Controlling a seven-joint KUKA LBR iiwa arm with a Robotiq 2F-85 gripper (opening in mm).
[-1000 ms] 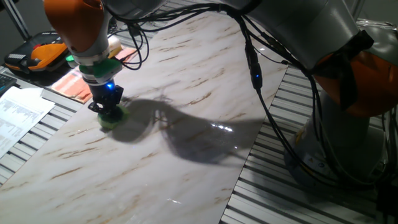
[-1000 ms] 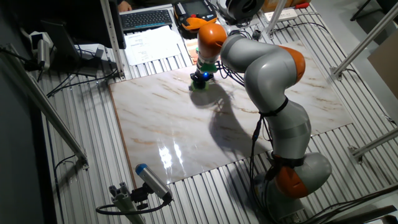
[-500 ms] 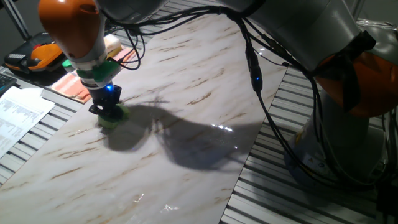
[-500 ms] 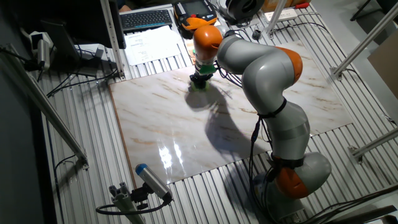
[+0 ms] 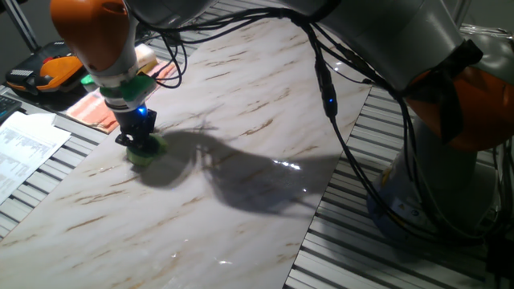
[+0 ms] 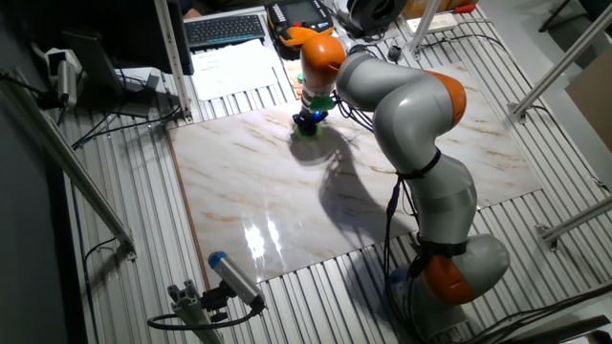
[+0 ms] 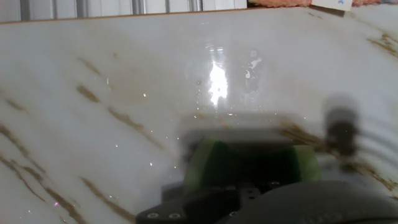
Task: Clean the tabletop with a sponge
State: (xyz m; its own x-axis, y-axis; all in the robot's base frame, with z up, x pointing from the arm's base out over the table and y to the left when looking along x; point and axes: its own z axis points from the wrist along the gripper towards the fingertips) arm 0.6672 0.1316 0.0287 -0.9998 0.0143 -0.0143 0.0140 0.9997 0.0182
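- Glossy marble counter [image 5: 265, 120] spreads out ahead of the end effector [image 5: 141, 144], grey slats around it.
- Sponge [image 5: 149, 152] sits directly under the end effector, pinched between closed fingers and pressed to the slab.
- Soft and light, it likely squashes easily; the narrow waist suits gripping.

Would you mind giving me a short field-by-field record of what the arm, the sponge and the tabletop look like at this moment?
arm: one arm, reaching to a far edge of the slab
gripper: pointing down, shut on the sponge
sponge: green, pressed flat on the tabletop
tabletop: white marble-look slab, glossy, brown veins
nearby off-slab: orange striped cloth, papers
hand view: blurred; sponge at bottom, slab ahead
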